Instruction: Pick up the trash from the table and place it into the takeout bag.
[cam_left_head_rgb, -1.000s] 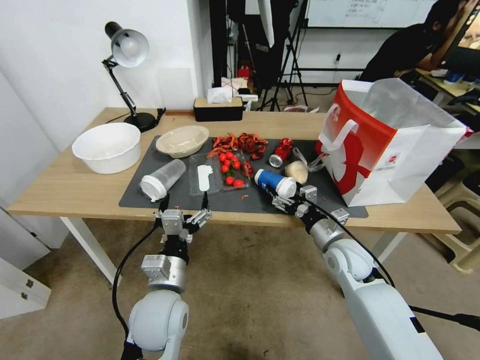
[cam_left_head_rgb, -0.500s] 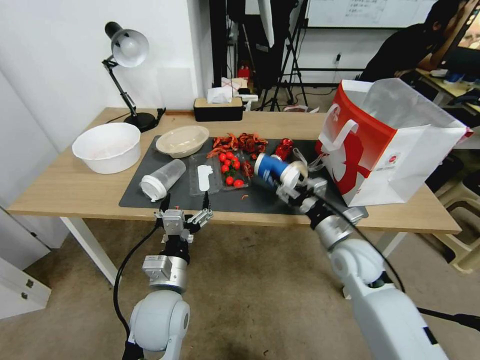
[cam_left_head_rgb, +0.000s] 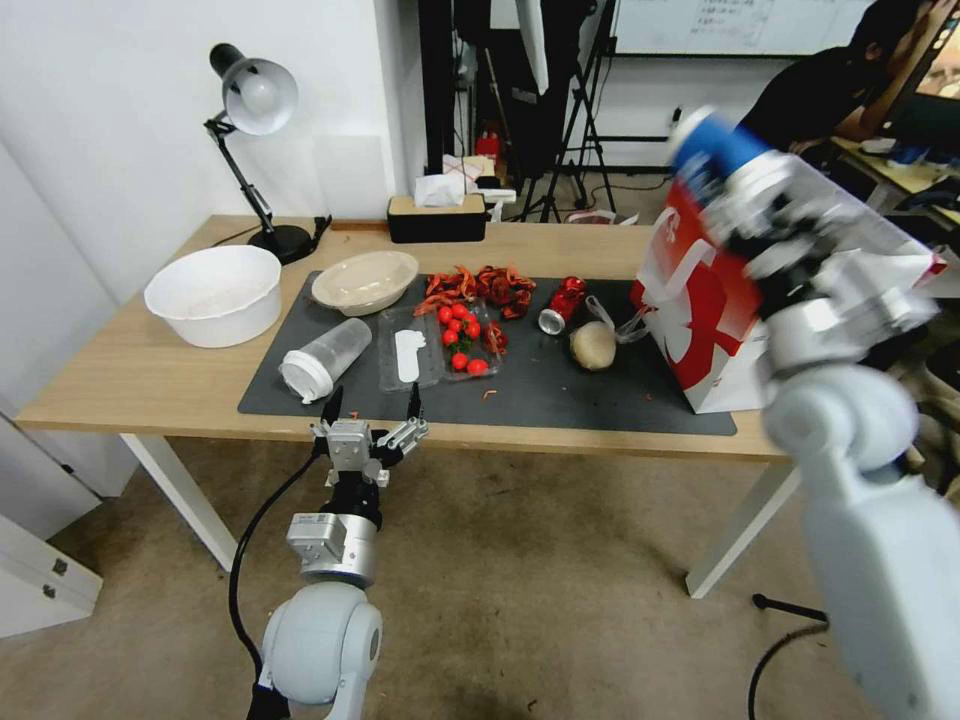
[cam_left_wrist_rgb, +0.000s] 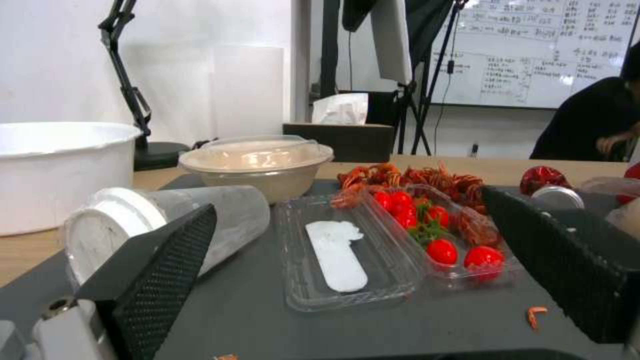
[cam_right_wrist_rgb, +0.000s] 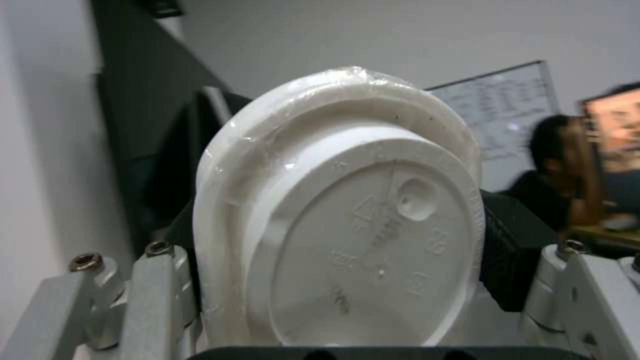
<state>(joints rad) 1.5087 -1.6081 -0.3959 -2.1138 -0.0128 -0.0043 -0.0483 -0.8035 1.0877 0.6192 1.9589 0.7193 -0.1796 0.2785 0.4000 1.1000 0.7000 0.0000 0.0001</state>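
Our right claw (cam_left_head_rgb: 745, 190) pinches the cup (cam_left_head_rgb: 712, 148) above the bag (cam_left_head_rgb: 760, 300), near its left wall. Our left claw (cam_left_head_rgb: 370, 405) hangs spread at the surface's (cam_left_head_rgb: 130, 380) near edge.

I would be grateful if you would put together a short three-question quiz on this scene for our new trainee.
1. True or false: the blue paper cup lies on the dark grey mat.
2. Multiple choice: what does the right hand hold? A) crushed red can B) blue paper cup C) beige wad
3. Fill in: the left hand waits open at the table's near edge, in front of the ___ cup.

Key: 1. False; the right hand holds it up by the takeout bag. 2. B; the crushed red can and beige wad lie on the mat. 3. Clear lidded cup.
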